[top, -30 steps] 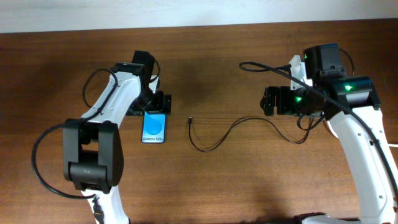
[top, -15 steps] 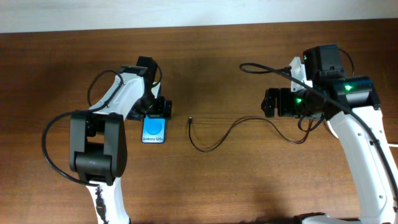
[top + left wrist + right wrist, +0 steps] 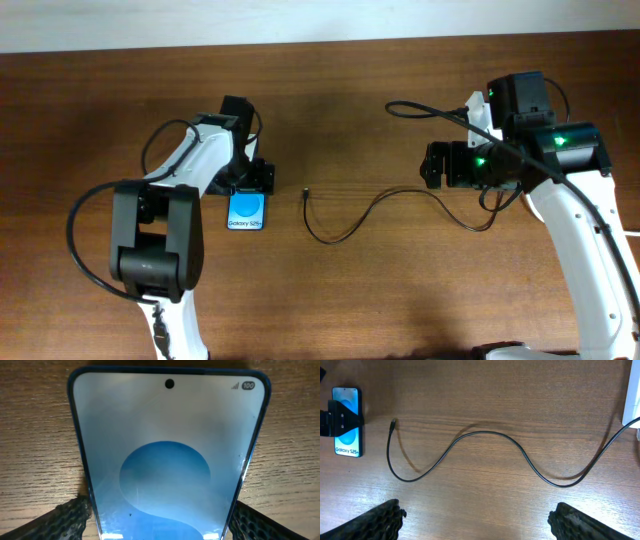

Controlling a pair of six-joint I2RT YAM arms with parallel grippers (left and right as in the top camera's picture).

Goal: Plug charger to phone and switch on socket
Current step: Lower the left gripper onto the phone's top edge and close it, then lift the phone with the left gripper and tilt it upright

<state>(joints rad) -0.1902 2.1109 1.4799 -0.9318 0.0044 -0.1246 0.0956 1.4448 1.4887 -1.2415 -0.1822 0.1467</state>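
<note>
Jaws of the left gripper [image 3: 250,183] are open around the phone [image 3: 248,211], one mesh-textured finger [image 3: 70,520] by each long edge, as we see from the left wrist. The phone lies flat on the table [image 3: 350,300], blue screen up. Near its right side, but apart from it, we find the connector tip [image 3: 304,192] of the charger [image 3: 485,432], whose black cable snakes rightward across the wood. Farther right, the right gripper [image 3: 433,163] hovers with jaws spread wide, nothing between them. The cable ends by the socket [image 3: 634,390], a white sliver at the frame edge.
</note>
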